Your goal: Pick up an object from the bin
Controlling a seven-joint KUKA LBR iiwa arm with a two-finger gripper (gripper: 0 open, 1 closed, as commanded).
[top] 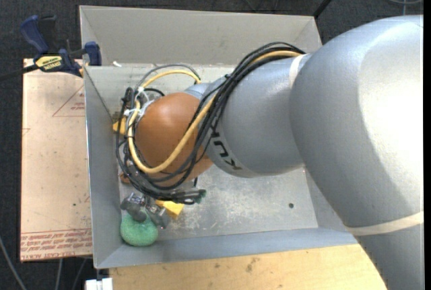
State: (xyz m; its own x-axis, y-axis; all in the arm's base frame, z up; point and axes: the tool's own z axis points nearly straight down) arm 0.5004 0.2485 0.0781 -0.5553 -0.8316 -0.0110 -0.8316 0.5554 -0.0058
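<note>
Clock set on the bin [202,33], 12 at the far wall.

- Arm [283,120] came in from 3 o'clock and crossed most of the floor. Its orange wrist cover [165,130], wrapped in black and yellow cables [195,122], sat over the left half.
- Gripper [145,209] was low in the 7 o'clock corner, close to the left wall. Whether the hand stood wide or narrow could not be told, since its tip was small and cluttered under the wrist. Nothing could be made out in its grip.
- Nearest thing: a rounded green lump [137,233], soft-looking, on the floor at the very 7 o'clock corner and at 6 to 7 o'clock from the gripper. The metal of the tip met its upper edge; touching or just above, I could not say.
- A flat yellow piece [174,209] lay just beside the gripper at its 3 o'clock, partly under the cables.
- A small yellow-orange bit [118,126] showed at 9 o'clock against the left wall; its kind was not clear.
- The floor from 4 to 5 o'clock was bare metal.

Judgement: the step in hand looked like the descent or the grasp attempt at the corner, with the pick not yet proven. The green lump was the likeliest target, but that was not certain. The next move called for a firm close on one thing alone and then a straight lift clear of both corner walls. The lump might squeeze out sideways.
</note>
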